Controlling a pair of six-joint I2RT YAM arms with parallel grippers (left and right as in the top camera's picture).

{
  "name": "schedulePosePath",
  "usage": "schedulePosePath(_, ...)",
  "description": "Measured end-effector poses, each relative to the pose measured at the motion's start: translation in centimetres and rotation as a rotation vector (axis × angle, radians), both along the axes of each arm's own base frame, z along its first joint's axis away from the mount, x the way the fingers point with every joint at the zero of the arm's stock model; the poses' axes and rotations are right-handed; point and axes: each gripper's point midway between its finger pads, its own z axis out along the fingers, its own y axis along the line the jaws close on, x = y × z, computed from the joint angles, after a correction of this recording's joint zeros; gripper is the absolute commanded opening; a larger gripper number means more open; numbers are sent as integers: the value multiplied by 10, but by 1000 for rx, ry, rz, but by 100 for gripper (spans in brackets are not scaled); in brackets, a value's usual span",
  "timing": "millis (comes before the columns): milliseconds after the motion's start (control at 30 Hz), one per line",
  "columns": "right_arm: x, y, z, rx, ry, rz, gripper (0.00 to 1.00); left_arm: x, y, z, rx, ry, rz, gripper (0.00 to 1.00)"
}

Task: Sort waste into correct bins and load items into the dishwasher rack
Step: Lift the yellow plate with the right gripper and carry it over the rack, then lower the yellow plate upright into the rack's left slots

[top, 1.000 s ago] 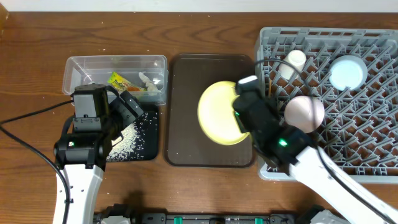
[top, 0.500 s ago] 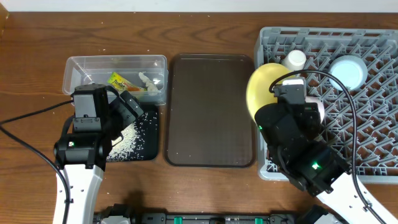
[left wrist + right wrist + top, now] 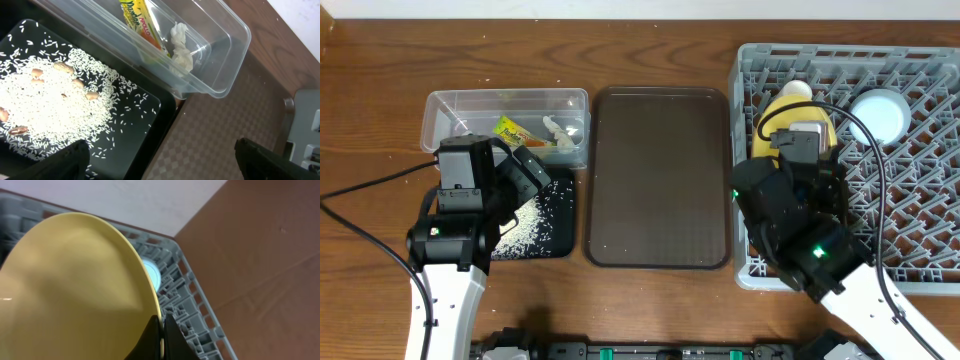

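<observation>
At the far left, the clear tub (image 3: 505,125) holds the yellow-green snack wrapper (image 3: 136,21) and the crumpled tissue (image 3: 181,47). The black tray (image 3: 558,232) touching its near side carries the scattered rice grains (image 3: 45,107). The left gripper (image 3: 165,161) hangs over that tray with its fingers wide apart and nothing between them. The brown serving tray (image 3: 660,180) lies in the middle.

Over the left part of the dishwasher rack (image 3: 920,235), the right gripper (image 3: 161,329) is clamped on the rim of the yellow plate (image 3: 75,290). The plate is tipped steeply on edge and reaches from the fingers toward the rack's far side, just beside the white cup (image 3: 798,92). The light blue bowl (image 3: 878,112) sits to the right.
</observation>
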Motion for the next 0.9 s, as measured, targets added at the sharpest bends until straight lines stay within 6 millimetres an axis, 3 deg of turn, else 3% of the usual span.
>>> schedulePosePath(267,21,-11,-21,-30,32,-84,1,0,0,0,0,0,0,95)
schedulePosePath(700,51,9,-50,1,33,-66,1,0,0,0,0,0,0,95)
schedulePosePath(900,62,17,-53,37,-9,-59,7,0,0,0,0,0,0,95)
